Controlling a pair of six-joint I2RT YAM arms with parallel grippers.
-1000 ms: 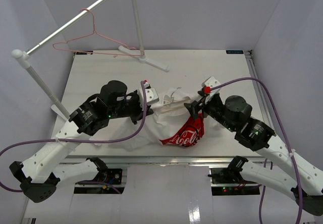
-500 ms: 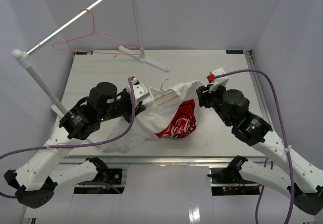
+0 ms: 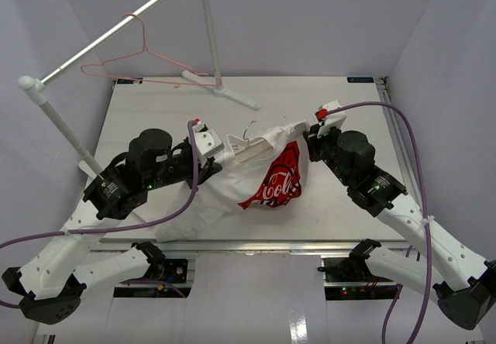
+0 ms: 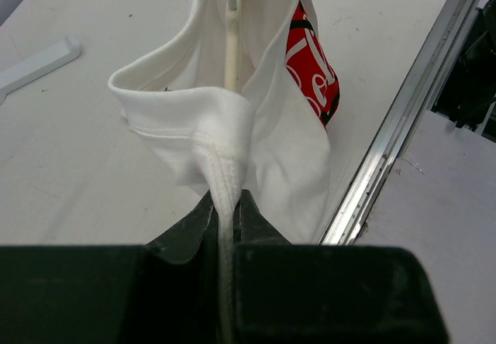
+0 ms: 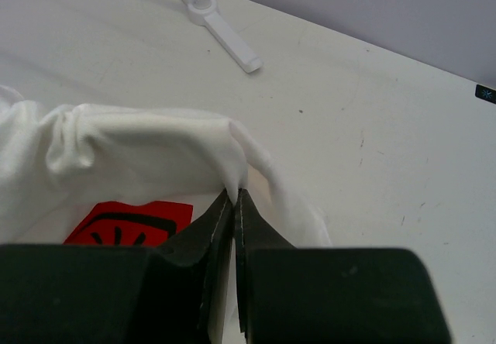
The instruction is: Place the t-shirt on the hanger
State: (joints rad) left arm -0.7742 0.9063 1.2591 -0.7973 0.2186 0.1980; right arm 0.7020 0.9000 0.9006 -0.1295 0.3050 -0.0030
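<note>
The white t-shirt (image 3: 232,185) with its red logo patch (image 3: 277,180) hangs stretched between both grippers above the table. My left gripper (image 3: 215,156) is shut on a bunched fold of its left side, which shows as a cloth ridge (image 4: 226,197) running between the jaws. My right gripper (image 3: 308,136) is shut on the shirt's right edge (image 5: 235,181). The pale beige hanger (image 3: 252,149) lies inside the shirt's opening, its small hook (image 3: 249,132) sticking out at the back. The hanger's bar (image 4: 231,46) shows inside the cloth in the left wrist view.
A white clothes rack (image 3: 116,30) crosses the back left, with a thin pink wire hanger (image 3: 128,63) on its rail. Its foot (image 3: 226,91) rests on the white table (image 3: 155,119). An aluminium rail (image 4: 403,119) runs along the table's edge.
The right gripper has closed on the shirt's edge and moved back and right. The left gripper has pulled left. The shirt is now spread between them.
</note>
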